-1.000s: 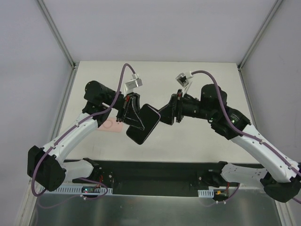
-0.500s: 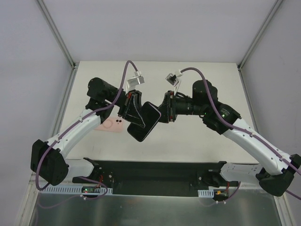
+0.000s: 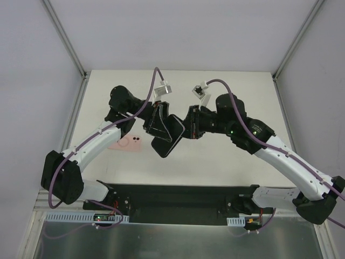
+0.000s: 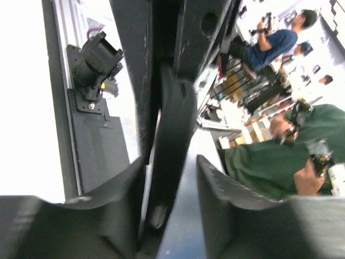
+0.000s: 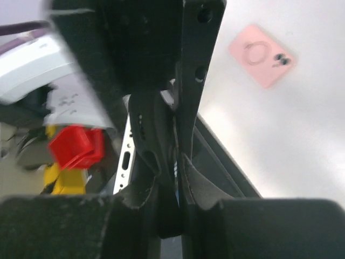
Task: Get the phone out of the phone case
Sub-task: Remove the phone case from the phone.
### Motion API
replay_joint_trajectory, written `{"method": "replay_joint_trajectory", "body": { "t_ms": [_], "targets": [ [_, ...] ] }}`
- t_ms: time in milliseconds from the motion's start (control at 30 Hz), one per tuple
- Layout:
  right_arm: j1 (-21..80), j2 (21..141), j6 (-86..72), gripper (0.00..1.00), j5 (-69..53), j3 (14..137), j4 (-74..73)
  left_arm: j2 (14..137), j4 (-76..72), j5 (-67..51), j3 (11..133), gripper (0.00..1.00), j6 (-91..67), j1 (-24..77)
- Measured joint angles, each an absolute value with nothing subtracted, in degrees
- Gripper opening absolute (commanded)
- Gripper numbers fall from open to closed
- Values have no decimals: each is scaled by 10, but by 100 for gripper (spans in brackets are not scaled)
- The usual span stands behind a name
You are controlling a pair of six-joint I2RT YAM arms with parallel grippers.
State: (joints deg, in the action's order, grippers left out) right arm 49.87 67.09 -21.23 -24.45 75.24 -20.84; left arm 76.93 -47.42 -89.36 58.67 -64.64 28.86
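A black phone (image 3: 167,139) hangs tilted in the air above the table, between my two grippers. My right gripper (image 3: 186,129) is shut on its right edge; in the right wrist view the phone's dark edge (image 5: 145,135) is pinched between the fingers of the right gripper (image 5: 170,172). My left gripper (image 3: 159,125) is at the phone's upper left. In the left wrist view the phone (image 4: 171,162) leans against one finger of the left gripper (image 4: 170,159), with a gap to the other. The pink phone case (image 3: 129,141) lies flat on the table, also in the right wrist view (image 5: 262,55).
The black base plate (image 3: 178,202) with both arm mounts runs along the table's near edge. Purple cables (image 3: 153,81) loop above both wrists. Grey walls enclose the table on the left, back and right.
The right gripper has moved in and closed on the phone's edge. The left gripper has slackened, opening a gap beside the phone. The left wrist and the phone have shifted slightly toward the back.
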Motion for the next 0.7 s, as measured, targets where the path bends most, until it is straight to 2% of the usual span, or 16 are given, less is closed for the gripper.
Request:
{"method": "replay_joint_trajectory", "body": {
  "t_ms": [100,200,367,500,700],
  "targets": [
    [499,674,-223,1,-179,731,-230,783,-450,-853,591,86,-638,293],
    [486,679,-241,1,-156,701,-231,794,-423,-814,585,97,-622,287],
    [476,650,-256,1,-82,672,-278,791,-399,-759,564,99,-606,244],
    [462,637,-261,1,50,656,-349,762,-357,-759,563,99,-585,200],
    [491,637,-257,2,213,581,-353,733,-296,-753,563,99,-543,192]
  ]
}}
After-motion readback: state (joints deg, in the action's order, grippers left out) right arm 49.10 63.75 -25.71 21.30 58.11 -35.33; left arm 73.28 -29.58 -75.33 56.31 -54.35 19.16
